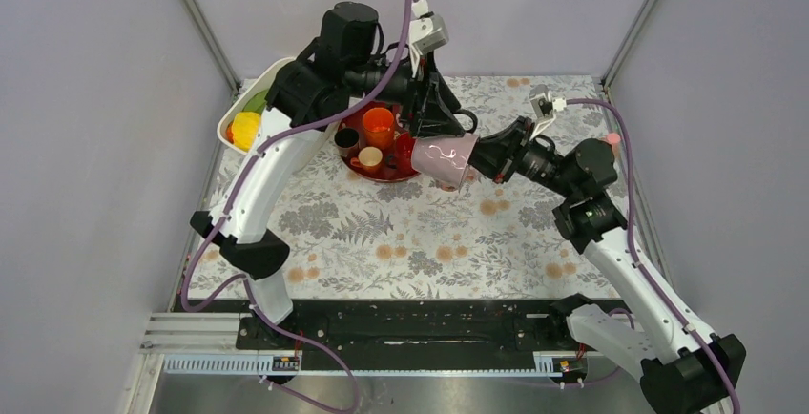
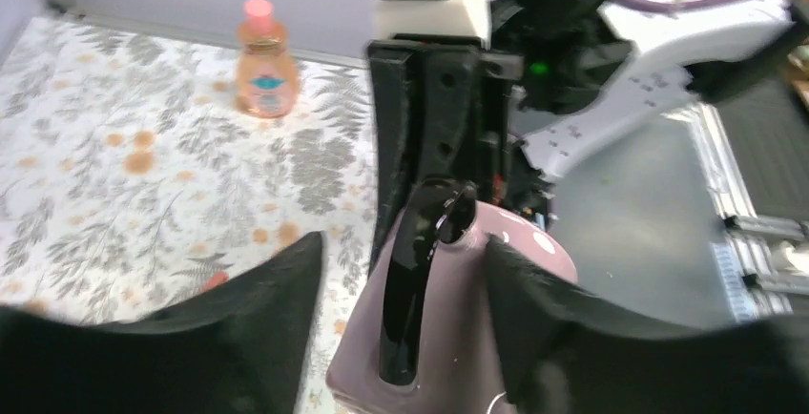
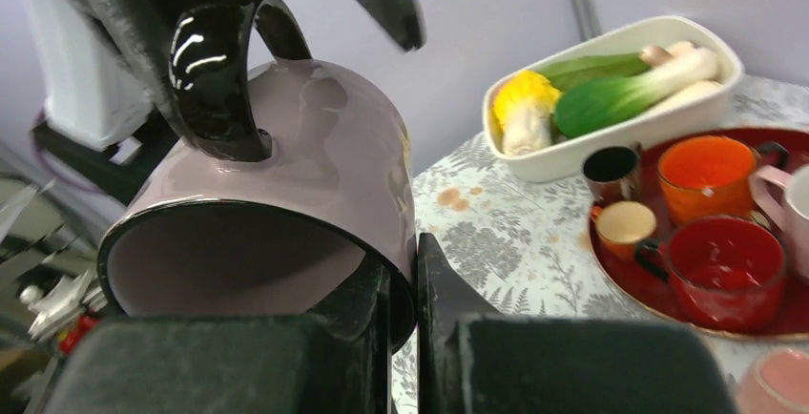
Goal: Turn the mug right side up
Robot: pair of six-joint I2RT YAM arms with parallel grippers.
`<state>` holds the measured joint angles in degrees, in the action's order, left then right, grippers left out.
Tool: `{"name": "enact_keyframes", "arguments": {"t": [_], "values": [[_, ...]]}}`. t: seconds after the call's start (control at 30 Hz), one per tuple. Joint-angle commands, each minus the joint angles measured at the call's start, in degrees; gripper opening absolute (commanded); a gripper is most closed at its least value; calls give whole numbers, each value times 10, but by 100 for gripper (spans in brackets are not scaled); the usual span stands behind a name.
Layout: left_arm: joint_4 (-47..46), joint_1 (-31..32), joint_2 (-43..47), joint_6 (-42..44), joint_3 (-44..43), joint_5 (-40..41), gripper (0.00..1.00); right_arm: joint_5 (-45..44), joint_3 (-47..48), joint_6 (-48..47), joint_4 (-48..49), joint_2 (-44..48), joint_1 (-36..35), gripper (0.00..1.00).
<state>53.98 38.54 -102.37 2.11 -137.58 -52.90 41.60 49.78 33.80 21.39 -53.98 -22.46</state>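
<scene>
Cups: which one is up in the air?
The mauve mug with the black handle. The right gripper pinches its rim, holding it sideways above the table; the other cups sit down low, mostly on the red tray.

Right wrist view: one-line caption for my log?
Right gripper pinches the rim of the sideways mug, handle up, with a loaded tray behind.

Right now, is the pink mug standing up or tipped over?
Tipped. The mug lies sideways in midair, right gripper pinching its rim.
</scene>
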Motion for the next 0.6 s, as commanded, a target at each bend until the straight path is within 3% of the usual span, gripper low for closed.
{"name": "enact_keyframes", "arguments": {"t": [0.0,0.07,0.1,0.13,0.23,0.37,0.57], "values": [[-5,-19,20,37,15,185,73,-129,27,-30,-107,22,0,0],[1,-27,29,68,25,242,85,-179,35,-19,-160,17,0,0],[5,-28,32,81,28,273,96,-218,45,-10,-197,12,0,0],[10,-27,35,94,29,306,99,-268,60,-1,-262,5,-1,0],[24,-2,44,132,41,432,99,-402,110,28,-425,-33,-13,0],[30,76,58,160,113,547,99,-478,159,46,-480,-83,-46,0],[4,93,38,95,160,564,99,-508,188,68,-479,-118,-85,0]]}}
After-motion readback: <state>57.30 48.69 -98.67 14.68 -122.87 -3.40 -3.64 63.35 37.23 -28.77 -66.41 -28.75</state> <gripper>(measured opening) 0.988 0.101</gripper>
